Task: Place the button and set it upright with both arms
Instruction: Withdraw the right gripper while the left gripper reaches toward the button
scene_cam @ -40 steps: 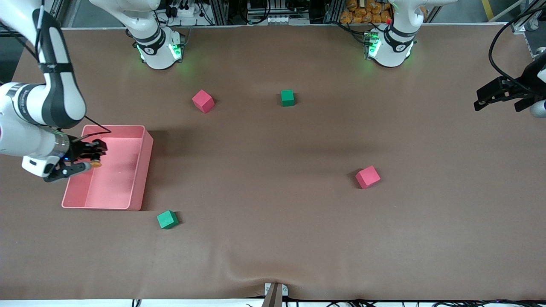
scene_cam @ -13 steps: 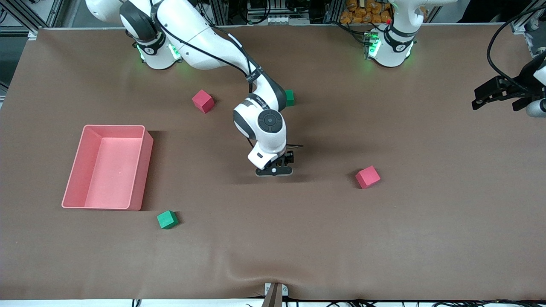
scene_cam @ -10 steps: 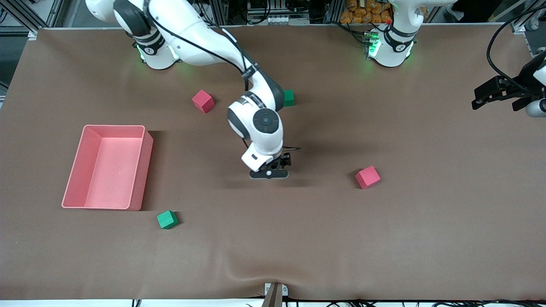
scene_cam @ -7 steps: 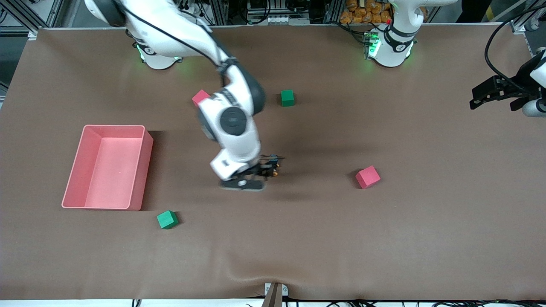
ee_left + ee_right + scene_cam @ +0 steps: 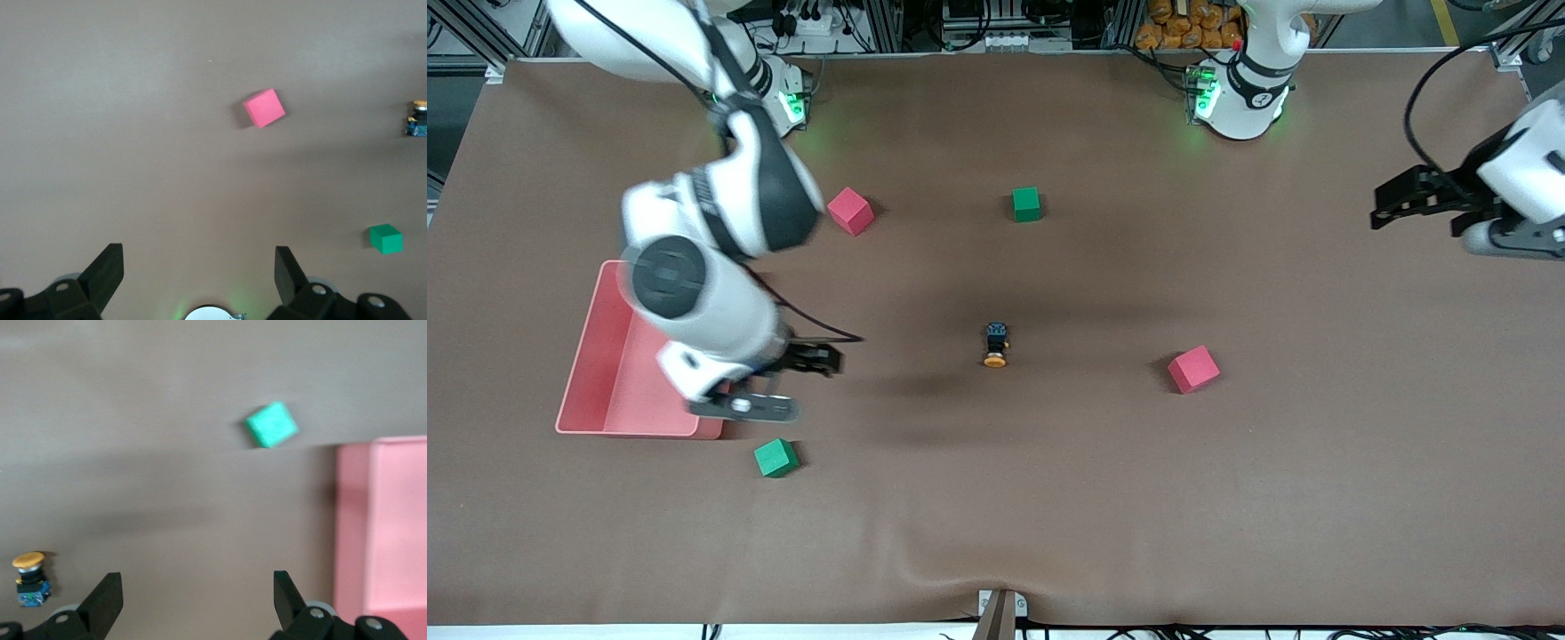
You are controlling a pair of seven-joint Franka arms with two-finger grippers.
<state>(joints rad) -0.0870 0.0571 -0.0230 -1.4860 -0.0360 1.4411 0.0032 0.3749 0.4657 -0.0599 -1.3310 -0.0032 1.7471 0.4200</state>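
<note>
Front view showed the button (image 5: 996, 345) lying on its side on the brown table (image 5: 1049, 498), orange cap toward the camera, free of both grippers. The right gripper (image 5: 805, 378), fingers spread wide and empty, hung well apart from it, over the table beside the pink bin (image 5: 596, 356). The left gripper (image 5: 1400, 200), also wide open, was over the left arm's end of the table.

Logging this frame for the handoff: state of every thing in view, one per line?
button: lying on its side on the table, orange cap toward the front camera, free of both grippers
right gripper: open, empty, over the table beside the pink tray
left gripper: open, empty, waiting at the left arm's end
pink tray: upright; visible part empty
foam cubes: all four resting on the table, untouched
</note>
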